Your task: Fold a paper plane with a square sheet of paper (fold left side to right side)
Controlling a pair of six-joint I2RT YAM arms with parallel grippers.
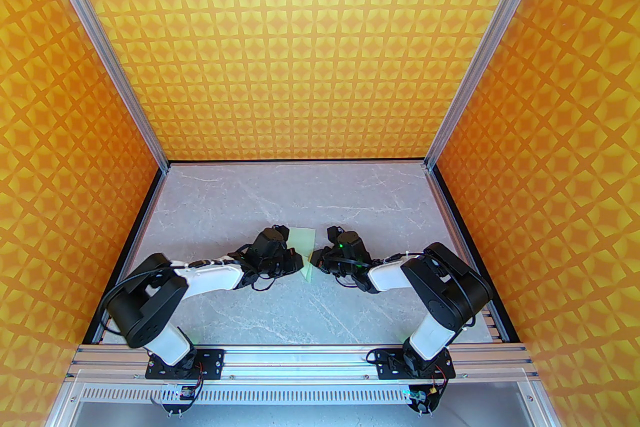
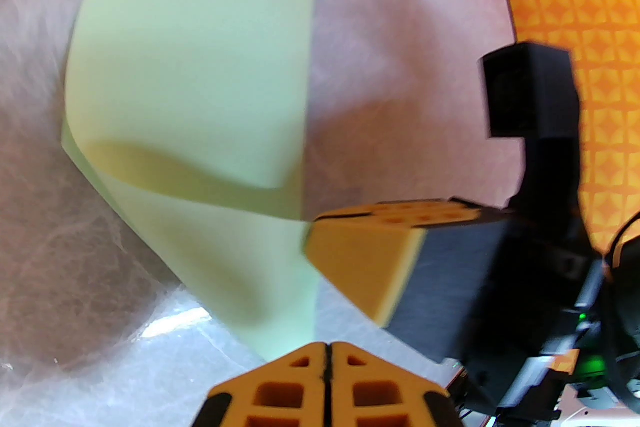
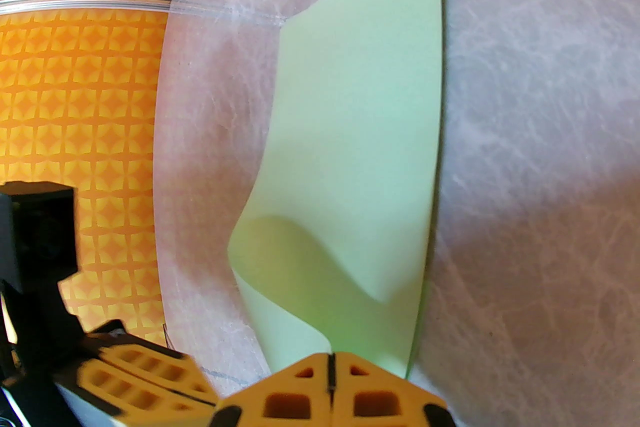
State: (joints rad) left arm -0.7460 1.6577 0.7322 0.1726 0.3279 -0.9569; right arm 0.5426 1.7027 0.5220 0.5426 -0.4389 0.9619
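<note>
The sheet of paper (image 1: 304, 240) lies mid-table, pale mint green, folded loosely over itself. Its upper layer (image 2: 200, 64) bulges up and a shadowed gap shows under it near the front. The fold runs along its left side, and the long edge (image 3: 435, 139) runs straight on the right. My left gripper (image 2: 327, 357) is shut, its tips at the paper's near corner (image 1: 298, 261). My right gripper (image 3: 330, 362) is shut too. Its tips (image 2: 320, 227) touch the paper's right edge (image 1: 316, 259). I cannot tell whether either pinches paper. A paper plane is out of view.
The grey marble tabletop (image 1: 300, 194) is walled in by orange patterned panels (image 1: 300, 39) at the back and on both sides. The two wrists almost meet over the paper. Both arm bases (image 1: 185, 360) stand at the near edge.
</note>
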